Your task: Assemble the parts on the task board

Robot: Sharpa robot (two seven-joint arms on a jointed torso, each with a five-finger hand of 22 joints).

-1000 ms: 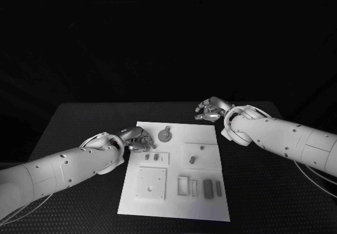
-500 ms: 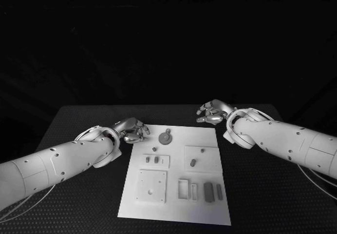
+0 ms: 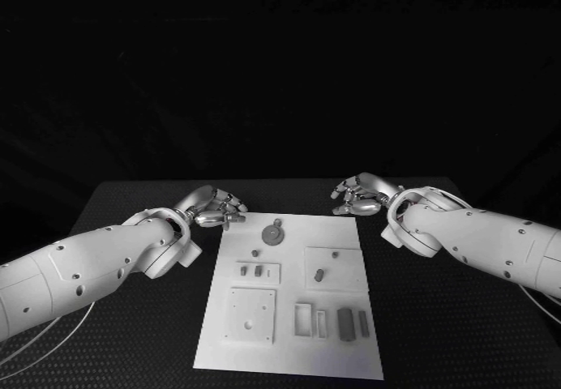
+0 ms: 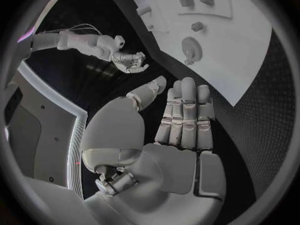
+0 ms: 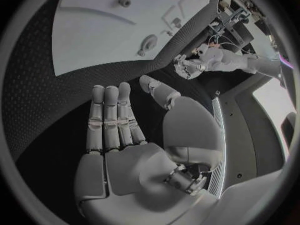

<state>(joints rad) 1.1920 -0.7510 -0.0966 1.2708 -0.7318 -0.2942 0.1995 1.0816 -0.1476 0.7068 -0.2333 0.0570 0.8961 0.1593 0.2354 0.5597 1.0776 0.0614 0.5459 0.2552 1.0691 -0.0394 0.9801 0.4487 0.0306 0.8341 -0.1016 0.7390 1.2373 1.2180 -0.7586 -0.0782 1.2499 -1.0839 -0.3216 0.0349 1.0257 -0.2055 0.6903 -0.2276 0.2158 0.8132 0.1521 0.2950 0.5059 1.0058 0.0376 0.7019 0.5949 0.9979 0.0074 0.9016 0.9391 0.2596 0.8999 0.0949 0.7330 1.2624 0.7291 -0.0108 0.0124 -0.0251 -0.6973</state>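
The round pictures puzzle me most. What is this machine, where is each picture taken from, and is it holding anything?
It is a robot with two white arms ending in silver hands. The square picture looks down from its head: the left hand and right hand hang over the black table, beside the far corners of the white task board. Small grey parts lie on the board, among them a round disc. Each round picture comes from a fisheye camera at a wrist, behind that hand's palm. Both hands are flat, fingers straight, holding nothing.
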